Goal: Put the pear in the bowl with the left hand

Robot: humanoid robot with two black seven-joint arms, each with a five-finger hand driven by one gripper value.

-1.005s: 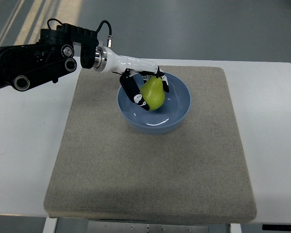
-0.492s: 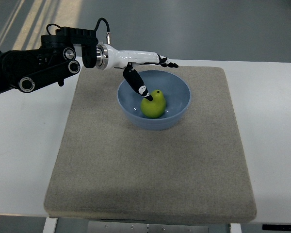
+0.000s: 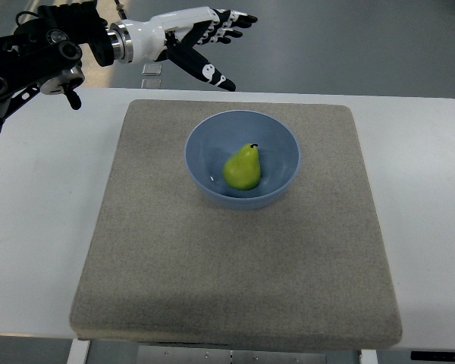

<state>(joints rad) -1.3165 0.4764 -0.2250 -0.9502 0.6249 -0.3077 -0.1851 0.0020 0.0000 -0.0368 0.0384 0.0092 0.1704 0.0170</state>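
While the green pear lies inside the blue bowl, resting on the bowl's floor with its dark stem end pointing toward the far rim, nothing touches it. The bowl sits on a grey-beige mat, in the mat's far half and roughly midway between its left and right edges, and the mat covers most of the white bench.

The left robot hand is well apart from the bowl, up beyond the far edge of the bench near the top of the picture. Its white and black fingers are spread out and hold nothing (the thumb juts down and to the right, toward the bench edge). The black arm behind it comes in from the upper left corner, joined to the hand by a silver wrist ring.

The right arm does not show anywhere in the view.
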